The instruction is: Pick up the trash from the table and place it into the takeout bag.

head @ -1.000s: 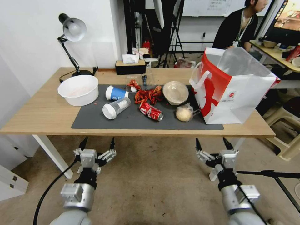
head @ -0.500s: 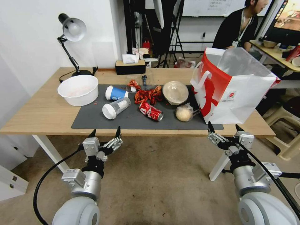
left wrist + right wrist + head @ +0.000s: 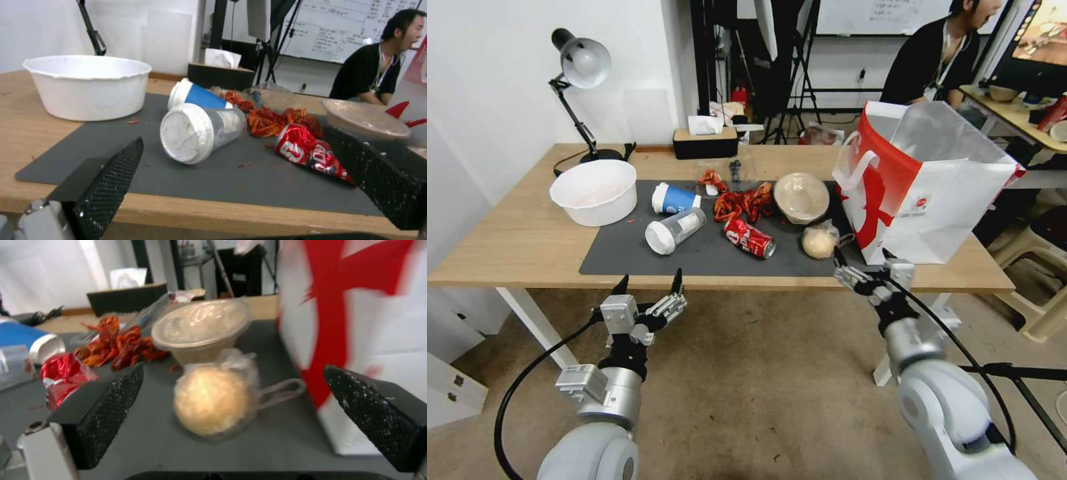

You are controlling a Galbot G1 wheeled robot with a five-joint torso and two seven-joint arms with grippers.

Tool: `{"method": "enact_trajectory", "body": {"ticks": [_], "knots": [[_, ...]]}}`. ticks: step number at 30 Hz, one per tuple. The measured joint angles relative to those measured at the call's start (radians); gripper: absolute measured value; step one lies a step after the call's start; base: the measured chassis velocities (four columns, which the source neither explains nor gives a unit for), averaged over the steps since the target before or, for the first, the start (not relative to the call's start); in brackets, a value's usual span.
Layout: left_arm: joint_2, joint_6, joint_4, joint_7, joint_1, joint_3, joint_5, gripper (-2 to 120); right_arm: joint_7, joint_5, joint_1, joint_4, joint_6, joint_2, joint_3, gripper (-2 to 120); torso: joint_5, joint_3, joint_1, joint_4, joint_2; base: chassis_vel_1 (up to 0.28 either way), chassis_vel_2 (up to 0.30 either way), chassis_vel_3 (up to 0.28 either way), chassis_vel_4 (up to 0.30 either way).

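Light wood runs the length of the table [image 3: 514,250], its dark grey mat [image 3: 627,253] carrying all the litter. Going left to right: the left gripper [image 3: 650,287] hangs spread and empty just off the near edge, in front of the clear white-lidded cup [image 3: 675,230] and the blue paper cup [image 3: 675,199] behind it. Mid-mat lies the crushed red soda can [image 3: 750,238], then the clear domed plastic bowl [image 3: 801,197]. The right gripper [image 3: 862,261], jaws wide with nothing between them, sits at the near edge facing the beige ball in clear wrap [image 3: 213,400]. The takeout bag [image 3: 954,200] stands just beside that ball (its wrap tail nearly reaches the paper). A likely risk: pads pinching only slack film so the ball slides free, or the outer finger nudging the light bag and tipping it.
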Motion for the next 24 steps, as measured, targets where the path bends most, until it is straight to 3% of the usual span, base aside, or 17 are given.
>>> {"method": "enact_trajectory", "body": {"ticks": [11, 16, 24], "knots": [[-0.001, -0.017, -0.001, -0.001, 0.005, -0.016, 0.007, 100, 0.088, 0.006, 0.193, -0.136, -0.129, -0.01, -0.147, 100, -0.0001, 0.0, 0.0, 0.0, 0.0, 0.0, 0.0, 0.0, 0.0], [-0.001, -0.024, 0.0, -0.002, 0.006, -0.017, 0.008, 100, 0.103, -0.015, 0.208, -0.151, -0.168, -0.002, -0.159, 99, -0.0001, 0.0, 0.0, -0.0001, 0.0, 0.0, 0.0, 0.0, 0.0], [0.0, -0.04, 0.011, -0.003, 0.007, -0.017, 0.013, 100, 0.113, -0.048, 0.236, -0.193, -0.203, 0.01, -0.166, 72, -0.0001, 0.0, 0.0, -0.0001, 0.0, 0.0, 0.0, 0.0, 0.0]]}}
